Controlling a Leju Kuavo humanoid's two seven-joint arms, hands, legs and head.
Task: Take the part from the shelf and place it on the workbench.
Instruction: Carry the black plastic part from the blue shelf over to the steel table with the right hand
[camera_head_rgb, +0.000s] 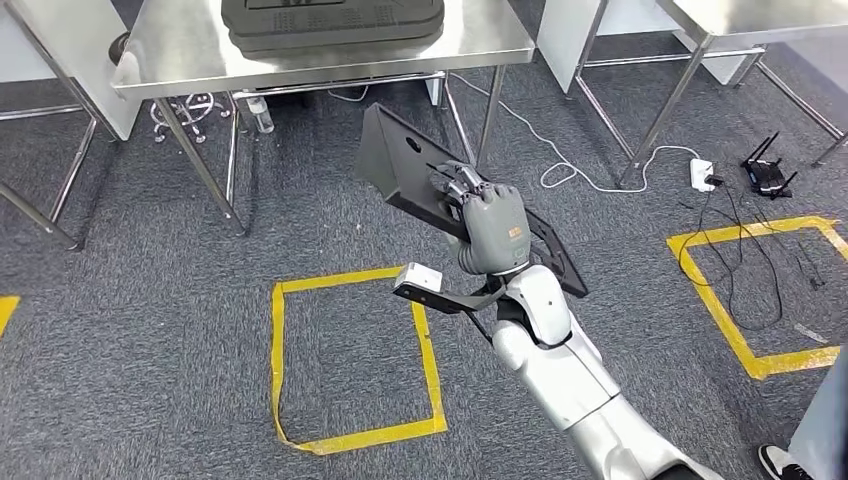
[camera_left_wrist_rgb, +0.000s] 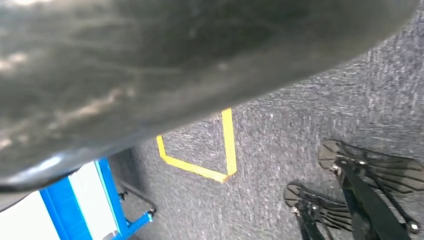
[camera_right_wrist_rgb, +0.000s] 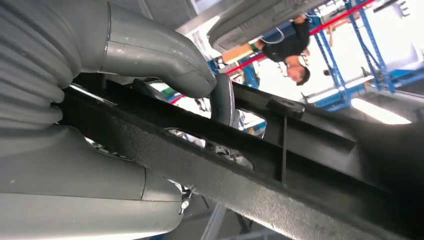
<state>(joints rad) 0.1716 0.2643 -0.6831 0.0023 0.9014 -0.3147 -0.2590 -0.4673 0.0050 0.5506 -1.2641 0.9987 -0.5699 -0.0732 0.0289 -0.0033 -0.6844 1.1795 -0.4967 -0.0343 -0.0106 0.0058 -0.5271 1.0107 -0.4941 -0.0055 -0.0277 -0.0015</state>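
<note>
The part (camera_head_rgb: 400, 165), a flat dark grey plastic panel with a small hole and ribbed edges, sits tilted at centre frame in the head view, gripped by the right hand (camera_head_rgb: 490, 222), whose fingers (camera_head_rgb: 455, 185) curl over its face. The silver arm rises from the lower right. A steel workbench (camera_head_rgb: 190, 45) spans the upper left, bearing a dark case (camera_head_rgb: 330, 20). Grey carpet carries a yellow tape square (camera_head_rgb: 350, 360) at lower centre. The left hand's state cannot be told.
</note>
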